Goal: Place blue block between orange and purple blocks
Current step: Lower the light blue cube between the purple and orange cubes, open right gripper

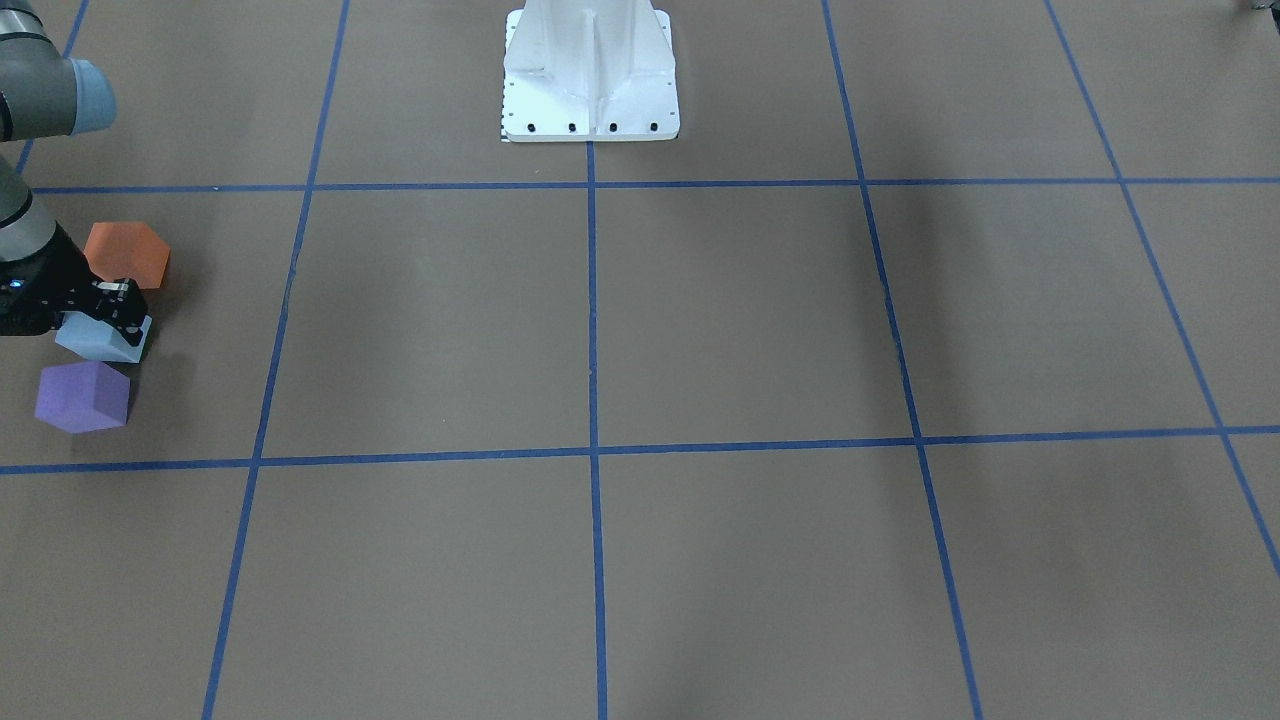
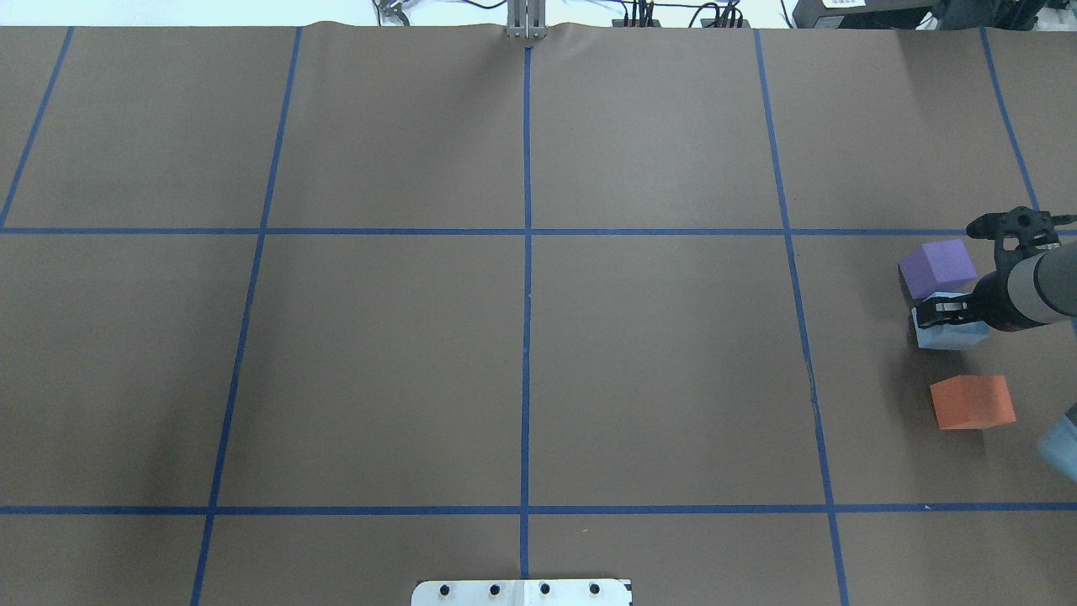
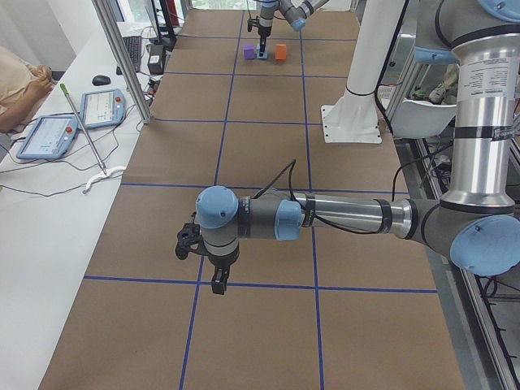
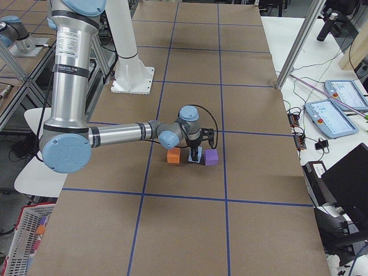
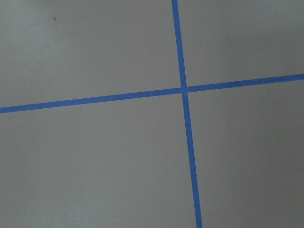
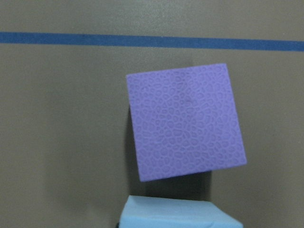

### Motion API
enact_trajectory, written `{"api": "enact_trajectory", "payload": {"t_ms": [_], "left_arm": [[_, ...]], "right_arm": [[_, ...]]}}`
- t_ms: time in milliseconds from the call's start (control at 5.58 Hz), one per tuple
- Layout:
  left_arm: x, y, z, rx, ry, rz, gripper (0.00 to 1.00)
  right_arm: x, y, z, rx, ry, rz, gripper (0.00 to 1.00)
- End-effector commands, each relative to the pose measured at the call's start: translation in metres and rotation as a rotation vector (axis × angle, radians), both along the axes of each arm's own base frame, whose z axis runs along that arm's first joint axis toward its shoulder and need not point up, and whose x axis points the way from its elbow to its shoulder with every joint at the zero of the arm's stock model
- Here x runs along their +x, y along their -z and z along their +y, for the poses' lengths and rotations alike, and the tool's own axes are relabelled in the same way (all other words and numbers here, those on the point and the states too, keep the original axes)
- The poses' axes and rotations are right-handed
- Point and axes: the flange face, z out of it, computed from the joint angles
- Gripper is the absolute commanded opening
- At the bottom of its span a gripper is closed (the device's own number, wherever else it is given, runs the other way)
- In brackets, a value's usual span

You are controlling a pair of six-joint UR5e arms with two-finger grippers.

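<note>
The light blue block (image 1: 100,340) sits between the orange block (image 1: 128,253) and the purple block (image 1: 83,396) at the table's right end. In the overhead view the blue block (image 2: 951,334) lies close to the purple block (image 2: 937,265), with a wider gap to the orange block (image 2: 972,401). My right gripper (image 2: 942,310) is over the blue block with its fingers on it. The right wrist view shows the purple block (image 6: 185,121) ahead and the blue block's top (image 6: 178,213) at the bottom edge. My left gripper (image 3: 201,262) hovers over bare table far off. I cannot tell whether it is open.
The white robot base (image 1: 590,90) stands at the table's middle rear edge. Blue tape lines (image 2: 526,295) divide the brown table into squares. Tablets (image 4: 330,115) and cables lie on the operators' side bench.
</note>
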Motion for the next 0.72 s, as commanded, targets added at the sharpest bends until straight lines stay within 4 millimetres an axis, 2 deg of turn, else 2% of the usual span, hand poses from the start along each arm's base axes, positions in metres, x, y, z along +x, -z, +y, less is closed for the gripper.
{"api": "enact_trajectory", "payload": {"t_ms": [0, 179, 358, 538], "left_arm": [[0.001, 0.0, 0.0, 0.001, -0.002, 0.0, 1.0], [0.001, 0.0, 0.0, 0.002, -0.002, 0.0, 1.0], [-0.001, 0.0, 0.0, 0.002, 0.001, 0.0, 1.0], [-0.001, 0.0, 0.001, 0.002, 0.0, 0.0, 1.0]], "right_arm": [[-0.002, 0.003, 0.002, 0.005, 0.008, -0.006, 1.0], [0.001, 0.016, 0.003, 0.029, 0.019, -0.023, 1.0], [0.014, 0.044, 0.004, 0.051, 0.009, -0.058, 1.0], [0.068, 0.049, -0.016, 0.024, -0.005, -0.086, 1.0]]}}
